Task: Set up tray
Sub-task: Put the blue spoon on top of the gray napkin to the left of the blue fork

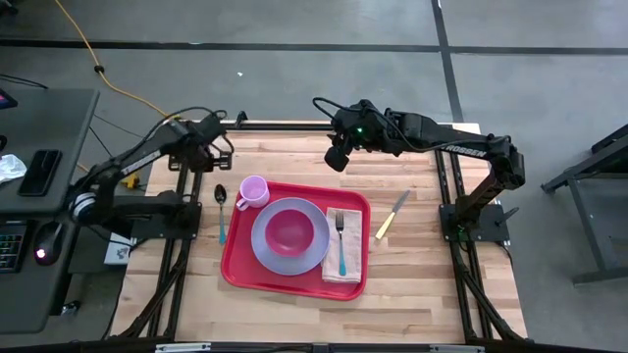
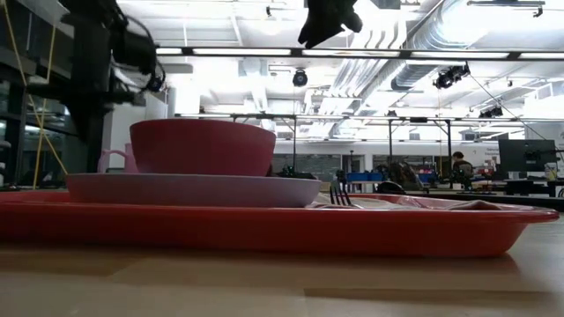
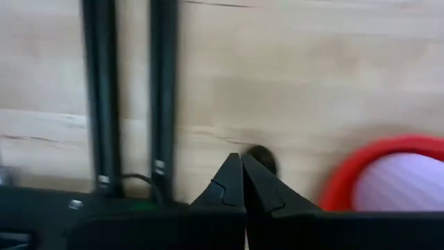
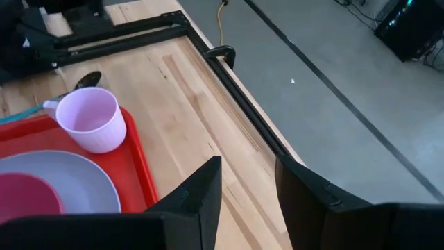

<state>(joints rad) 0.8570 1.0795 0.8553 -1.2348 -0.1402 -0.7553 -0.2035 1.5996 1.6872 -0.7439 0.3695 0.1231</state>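
My big flat red plastic tray lies in the middle of the wooden table, its long side running left to right. My right fingers hang open just past its far edge. My left fingers are pressed closed, by the far left corner. My left wrist view is blurry.

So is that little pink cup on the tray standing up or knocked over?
Upright. The cup stands in a corner of the red tray with its open mouth facing up, and it looks empty inside. The high view shows its round rim from above.
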